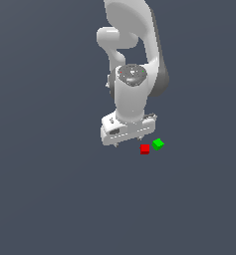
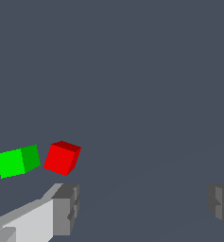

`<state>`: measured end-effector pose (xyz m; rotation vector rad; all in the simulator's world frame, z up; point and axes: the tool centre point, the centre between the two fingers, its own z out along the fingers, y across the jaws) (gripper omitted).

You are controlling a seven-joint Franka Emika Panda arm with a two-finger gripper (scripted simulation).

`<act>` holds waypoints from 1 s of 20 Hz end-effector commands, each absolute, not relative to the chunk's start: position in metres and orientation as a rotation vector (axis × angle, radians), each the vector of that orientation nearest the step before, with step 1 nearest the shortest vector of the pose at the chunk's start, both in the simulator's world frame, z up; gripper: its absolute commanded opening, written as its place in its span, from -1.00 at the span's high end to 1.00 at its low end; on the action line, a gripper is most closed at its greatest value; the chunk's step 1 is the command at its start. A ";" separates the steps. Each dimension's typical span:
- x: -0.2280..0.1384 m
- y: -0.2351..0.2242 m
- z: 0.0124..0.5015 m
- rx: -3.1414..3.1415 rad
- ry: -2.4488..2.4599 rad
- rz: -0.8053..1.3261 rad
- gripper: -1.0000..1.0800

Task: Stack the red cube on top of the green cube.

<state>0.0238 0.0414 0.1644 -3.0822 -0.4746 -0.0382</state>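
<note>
Near the middle of the exterior view, on the flat grey-blue surface (image 1: 50, 199), sit the two small cubes. The red cube (image 1: 145, 149) rests just beside the green cube (image 1: 158, 144), which lies at about two o'clock from it; a narrow strip of surface shows between them, so they are close but apart. Both lie flat on the surface (neither one is on top of the other).

The white arm comes down from twelve o'clock in that view, and its end effector (image 1: 129, 143) hangs at roughly ten to eleven o'clock from the red cube, close to it. Only the short tips of the fingers (image 1: 117, 146) peek out under the white body there, too small to judge.

From the wrist view, the end effector (image 2: 144, 203) is spread wide: one grey pad (image 2: 66, 210) and the other at the far edge stand well apart with only bare surface between them. It has hold of nothing. The red cube (image 2: 61, 158) shows just past the nearer pad, outside the gap, turned slightly so that two side faces and its top are visible. The green cube (image 2: 18, 161) sits just beyond it, farther from the gap, also skewed a little.
</note>
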 end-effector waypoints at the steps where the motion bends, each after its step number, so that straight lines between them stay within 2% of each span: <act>1: 0.025 0.049 0.158 -3.061 -0.601 -0.036 -0.92; 20: 0.014 0.108 0.109 -2.711 -1.564 -0.018 -0.92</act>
